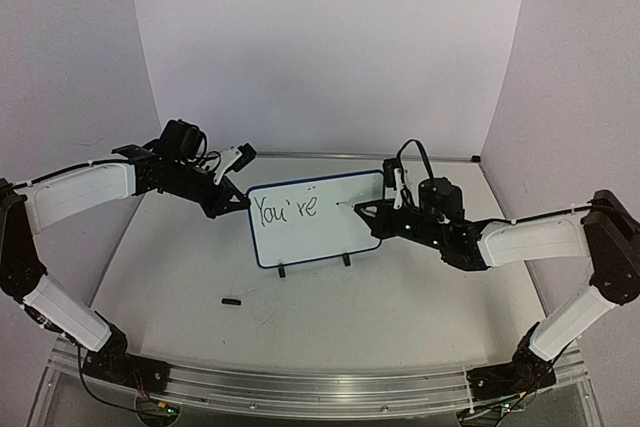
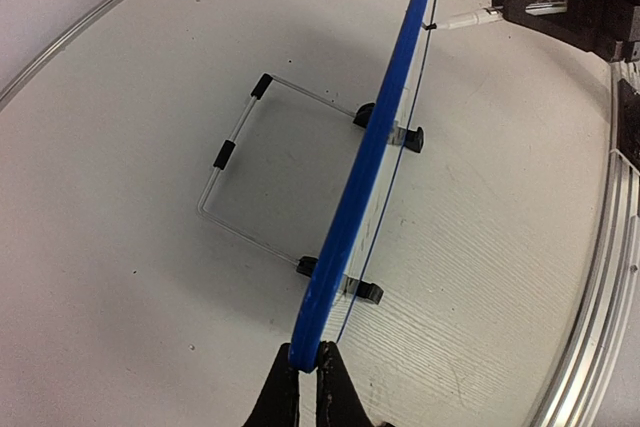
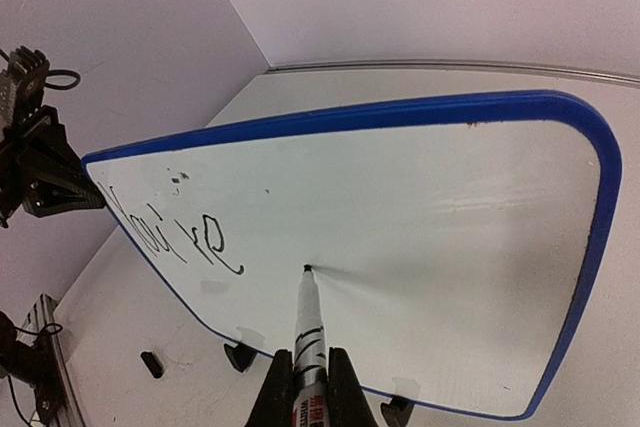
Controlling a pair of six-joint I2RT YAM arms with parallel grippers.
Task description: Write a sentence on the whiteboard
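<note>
Whiteboard [image 1: 340, 232]: stands upright on its two black feet [image 1: 282, 270] in the centre of the overhead view, written face toward the bottom of the frame. The left wrist view shows its blue frame [image 2: 370, 157] edge-on, with a thin wire stand [image 2: 235, 137] on the surface behind it.

Sentence [image 1: 285, 209]: black lettering reading "You're" on the left part of the board. The right part of the board is bare white. The right wrist view shows the same word [image 3: 175, 232] at left of centre.

Left end effector [image 2: 307, 362]: jaws narrow, clamped on the blue frame at the board's left edge.

Right end effector [image 3: 308, 367]: jaws narrow, holding the marker pen [image 3: 307, 322] by its barrel.

Marker pen tip: touches the white face just right of the lettering, near the middle of the board.

Small black object [image 1: 232, 301]: lies on the surface, lower left of the board, well apart from both arms. What it is cannot be told.

Surface [image 1: 400, 307]: pale, carrying the board and the black object.
</note>
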